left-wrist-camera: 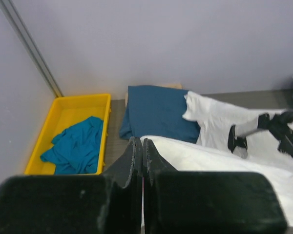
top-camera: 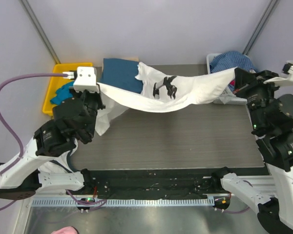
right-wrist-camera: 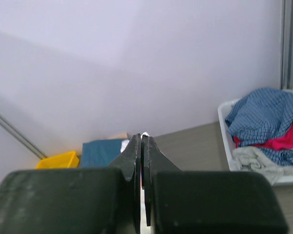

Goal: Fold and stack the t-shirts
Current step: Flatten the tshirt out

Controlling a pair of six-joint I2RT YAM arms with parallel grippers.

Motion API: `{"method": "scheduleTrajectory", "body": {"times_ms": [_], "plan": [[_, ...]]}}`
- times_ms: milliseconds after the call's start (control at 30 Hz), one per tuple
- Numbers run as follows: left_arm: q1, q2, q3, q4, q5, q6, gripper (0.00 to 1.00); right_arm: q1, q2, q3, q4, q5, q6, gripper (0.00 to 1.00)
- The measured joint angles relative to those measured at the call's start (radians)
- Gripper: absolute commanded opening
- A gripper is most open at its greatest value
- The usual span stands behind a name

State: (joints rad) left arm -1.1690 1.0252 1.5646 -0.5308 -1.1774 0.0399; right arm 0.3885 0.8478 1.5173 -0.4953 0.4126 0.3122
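The white t-shirt [top-camera: 171,92] with black chest marks hangs stretched in the air between my two grippers, sagging in the middle over the table [top-camera: 185,139]. My left gripper [top-camera: 99,87] is shut on its left edge, and white cloth [left-wrist-camera: 219,156] runs off to the right of the closed fingers [left-wrist-camera: 141,142]. My right gripper [top-camera: 236,74] is shut on the shirt's right end; a sliver of white peeks out at its tips [right-wrist-camera: 141,137]. The dark blue t-shirt [top-camera: 121,74] lies folded flat at the back of the table [left-wrist-camera: 156,112], behind the white one.
A yellow bin [top-camera: 56,87] at the back left holds a crumpled teal cloth [left-wrist-camera: 78,146]. A white basket [right-wrist-camera: 224,127] at the back right holds blue checked, red and grey clothes [top-camera: 232,61]. Grey walls close the back and sides.
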Motion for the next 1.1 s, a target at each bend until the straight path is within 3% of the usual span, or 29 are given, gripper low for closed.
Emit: {"method": "scheduleTrajectory", "body": {"times_ms": [200,700,933,1100], "plan": [[0.000,-0.044,0.090,0.043,0.014,0.070,0.00,0.000,-0.037,0.099,0.002,-0.047,-0.077,0.01],[0.000,-0.179,0.174,-0.005,0.207,0.047,0.00,0.000,-0.045,0.292,-0.012,-0.216,-0.154,0.01],[0.000,-0.193,-0.041,0.084,0.196,0.103,0.00,0.000,-0.039,0.191,0.018,-0.200,-0.154,0.01],[0.035,-0.163,-0.235,0.226,0.190,0.204,0.00,0.000,0.067,0.092,0.060,-0.186,-0.153,0.01]]}}
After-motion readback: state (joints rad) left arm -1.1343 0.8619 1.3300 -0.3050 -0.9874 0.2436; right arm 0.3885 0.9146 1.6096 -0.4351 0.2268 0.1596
